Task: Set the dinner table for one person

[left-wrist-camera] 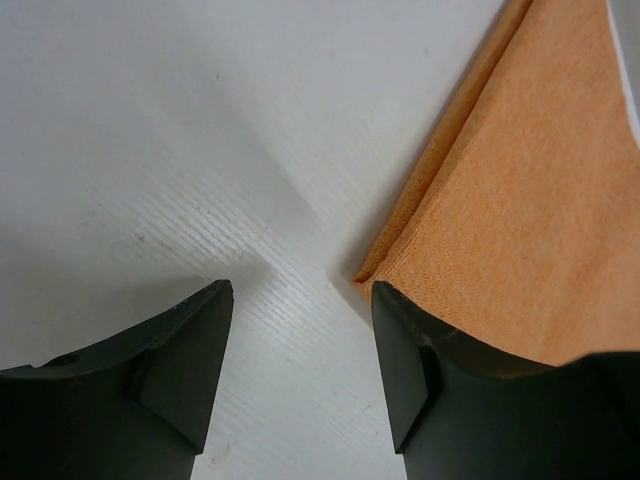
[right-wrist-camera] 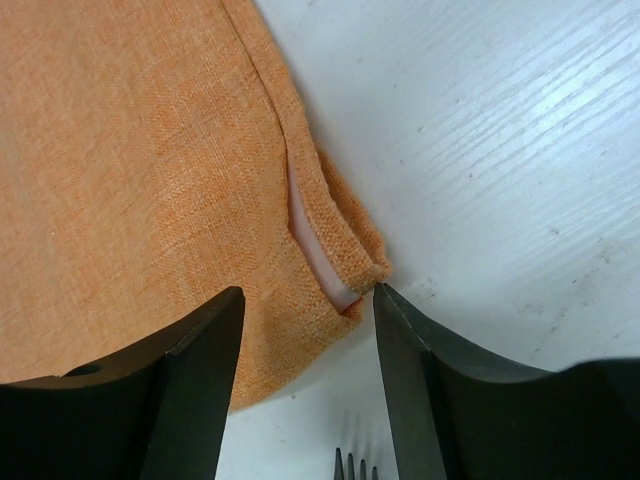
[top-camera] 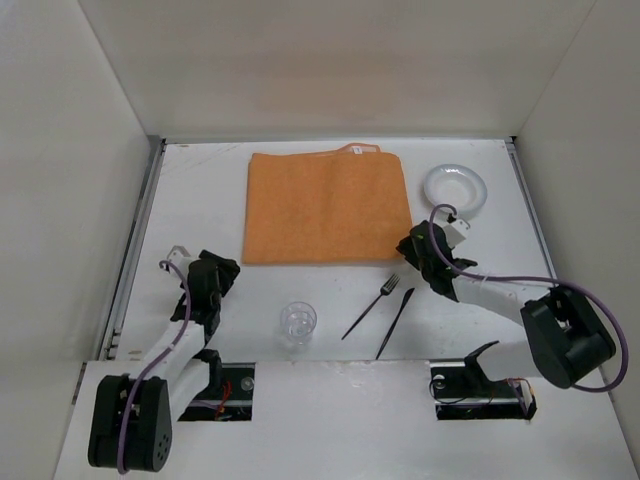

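Observation:
The white dinner table [top-camera: 200, 200] carries an orange cloth [top-camera: 325, 205] laid flat at the middle back. My left gripper [top-camera: 226, 268] is open and empty, just left of the cloth's near left corner; in the left wrist view [left-wrist-camera: 301, 287] that corner [left-wrist-camera: 500, 200] lies by the right finger. My right gripper [top-camera: 408, 244] is open at the cloth's near right corner; in the right wrist view [right-wrist-camera: 309, 290] the folded corner [right-wrist-camera: 340, 250] sits between the fingertips, not gripped. A black fork [top-camera: 372, 305], a black knife [top-camera: 396, 322] and a clear glass [top-camera: 298, 322] lie near the front.
A white plate [top-camera: 454, 190] sits at the back right, beside the cloth. The fork's tines [right-wrist-camera: 355, 465] show just below my right gripper. White walls enclose three sides, and metal rails [top-camera: 135, 250] run along the side edges.

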Controlling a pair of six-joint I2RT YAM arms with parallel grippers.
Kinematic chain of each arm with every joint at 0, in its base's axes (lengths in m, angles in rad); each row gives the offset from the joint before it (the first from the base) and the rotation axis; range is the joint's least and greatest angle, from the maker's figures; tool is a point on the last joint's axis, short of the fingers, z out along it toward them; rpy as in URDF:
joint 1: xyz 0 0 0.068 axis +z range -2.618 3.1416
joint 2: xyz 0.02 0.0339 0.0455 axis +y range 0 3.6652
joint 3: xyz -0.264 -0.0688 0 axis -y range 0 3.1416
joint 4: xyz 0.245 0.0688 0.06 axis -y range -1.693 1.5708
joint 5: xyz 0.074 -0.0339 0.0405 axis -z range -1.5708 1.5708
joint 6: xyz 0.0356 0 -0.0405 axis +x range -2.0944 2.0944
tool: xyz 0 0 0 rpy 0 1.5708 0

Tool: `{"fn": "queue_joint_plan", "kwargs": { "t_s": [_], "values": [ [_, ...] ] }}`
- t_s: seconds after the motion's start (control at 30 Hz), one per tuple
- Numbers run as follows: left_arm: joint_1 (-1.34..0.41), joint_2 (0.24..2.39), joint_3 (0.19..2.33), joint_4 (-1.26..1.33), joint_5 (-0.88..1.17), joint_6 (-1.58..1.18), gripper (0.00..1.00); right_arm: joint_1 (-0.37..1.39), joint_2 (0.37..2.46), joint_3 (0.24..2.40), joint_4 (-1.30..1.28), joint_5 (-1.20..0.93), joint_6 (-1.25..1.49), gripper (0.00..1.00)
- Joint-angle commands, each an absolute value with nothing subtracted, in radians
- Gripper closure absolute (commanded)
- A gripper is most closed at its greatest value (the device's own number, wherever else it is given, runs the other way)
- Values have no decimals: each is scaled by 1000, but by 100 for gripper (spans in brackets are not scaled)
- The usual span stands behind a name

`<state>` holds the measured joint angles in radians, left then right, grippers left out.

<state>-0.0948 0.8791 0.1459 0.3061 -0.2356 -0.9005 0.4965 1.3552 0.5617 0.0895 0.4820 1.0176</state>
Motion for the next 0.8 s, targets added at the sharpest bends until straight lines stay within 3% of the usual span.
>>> {"fn": "queue_joint_plan", "kwargs": {
  "t_s": [0.0, 0.27, 0.43, 0.57, 0.77],
  "values": [
    [-120, 926, 198, 290, -193, -862, 43, 492, 1318, 555, 129, 468, 954, 39],
    [-168, 1058, 233, 368, -193, -847, 40, 461, 1385, 537, 169, 345, 945, 34],
    [-173, 1153, 268, 410, -213, -845, 40, 438, 1405, 535, 199, 304, 953, 52],
    [-186, 1264, 288, 460, -210, -861, 53, 435, 1424, 545, 204, 298, 953, 70],
    [-217, 1308, 284, 506, -206, -879, 79, 421, 1411, 534, 207, 299, 950, 81]
  ]
}}
